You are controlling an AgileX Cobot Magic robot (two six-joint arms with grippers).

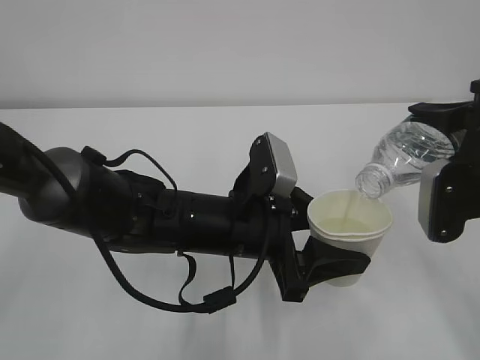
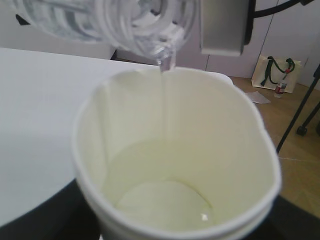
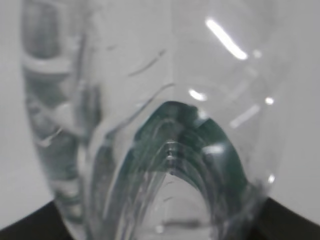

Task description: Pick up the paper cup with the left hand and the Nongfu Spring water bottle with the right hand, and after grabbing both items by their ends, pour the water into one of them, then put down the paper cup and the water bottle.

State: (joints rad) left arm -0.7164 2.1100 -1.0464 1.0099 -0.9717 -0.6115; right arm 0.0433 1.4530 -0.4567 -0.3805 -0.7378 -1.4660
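You have a plain white tabletop [image 1: 150, 315] against a pale wall; beyond it, wood floor and a bag [image 2: 276, 75]. Left hand [image 1: 330, 264] fingers clasp the paper cup [image 1: 349, 225] low, held above the tabletop. Right hand [image 1: 450, 176] fingers grip the tilted Nongfu Spring water bottle [image 1: 409, 157]; water [image 2: 162, 195] streams into the cup.

Clear bottle [image 1: 409, 154] tilted neck-down, water [image 2: 165, 90] streaming into white paper cup [image 1: 352, 225].

matt white paper cup [image 1: 349, 225], glossy clear ribbed plastic bottle [image 1: 409, 154]
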